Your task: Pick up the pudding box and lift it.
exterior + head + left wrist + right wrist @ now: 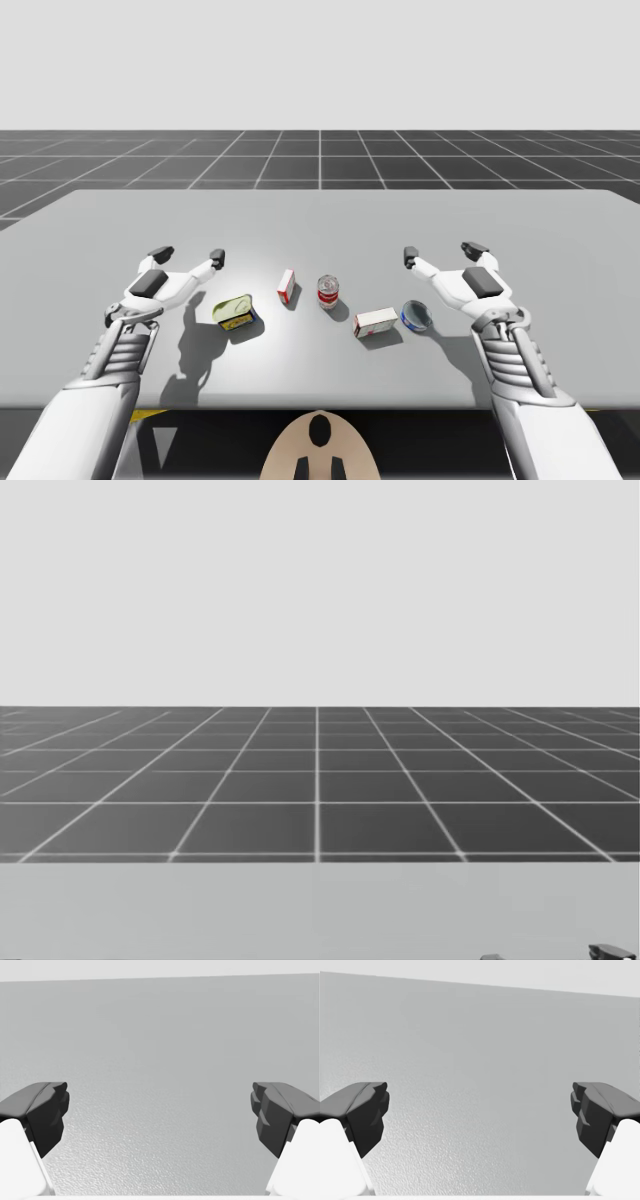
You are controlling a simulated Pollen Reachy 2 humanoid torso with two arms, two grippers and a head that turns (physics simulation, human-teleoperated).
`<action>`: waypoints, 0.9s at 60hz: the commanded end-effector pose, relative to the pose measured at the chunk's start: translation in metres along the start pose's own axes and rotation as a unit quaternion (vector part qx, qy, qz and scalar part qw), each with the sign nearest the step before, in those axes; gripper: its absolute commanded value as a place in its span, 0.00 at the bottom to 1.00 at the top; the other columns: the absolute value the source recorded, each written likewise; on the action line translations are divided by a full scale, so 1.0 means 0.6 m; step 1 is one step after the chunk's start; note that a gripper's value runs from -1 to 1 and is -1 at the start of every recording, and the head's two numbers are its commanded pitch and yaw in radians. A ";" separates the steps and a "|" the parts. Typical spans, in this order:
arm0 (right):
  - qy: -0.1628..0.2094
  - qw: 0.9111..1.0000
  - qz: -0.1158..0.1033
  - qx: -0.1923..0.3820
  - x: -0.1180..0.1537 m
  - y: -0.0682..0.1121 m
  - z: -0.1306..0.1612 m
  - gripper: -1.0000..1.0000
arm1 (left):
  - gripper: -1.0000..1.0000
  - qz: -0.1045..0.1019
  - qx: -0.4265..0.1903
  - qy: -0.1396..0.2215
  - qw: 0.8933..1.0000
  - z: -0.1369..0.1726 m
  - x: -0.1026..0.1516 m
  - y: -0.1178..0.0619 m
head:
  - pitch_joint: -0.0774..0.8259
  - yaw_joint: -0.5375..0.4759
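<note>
Grey worktop (320, 215) runs bare ahead of both wrist cameras. In the head view a dark finger tip (610, 950) pokes in at the lower edge, cut off, and I cannot tell which arm it belongs to. Beyond it lie the worktop's far strip and a dark gridded floor (318, 790).

From the high view, the pudding box (375, 322) lies on its broad side near the worktop's front edge, right of middle. It is a low white box with red along one end and edge. Its print is too small to read. It sits between the red can (328, 291) and the round blue tin (416, 316), just beside the tin, though whether they touch I cannot tell. A smaller red and white box (287, 285) stands upright further left, and a flat yellow-green tin (237, 312) lies beyond that. No label on any of them can be read.

My left claw (188, 256) hangs over the worktop left of the yellow-green tin, fingers spread wide and nothing between them. My right claw (441, 252) is just as wide and as empty, behind the blue tin and apart from the pudding box.
</note>
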 end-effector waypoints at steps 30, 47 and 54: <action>-0.006 1.000 -0.006 0.008 0.001 0.001 0.000 0.00 | 0.00 -0.007 0.008 -0.001 1.000 -0.001 -0.002 -0.001 | 0.34 0.55; -0.003 1.000 -0.008 0.009 0.000 -0.001 -0.003 0.00 | 0.00 -0.007 0.009 -0.001 1.000 -0.002 -0.002 0.001 | 0.59 0.53; -0.004 1.000 -0.009 0.008 0.001 -0.002 -0.003 0.00 | 0.00 -0.008 0.010 -0.001 1.000 -0.004 -0.002 0.001 | 0.68 0.52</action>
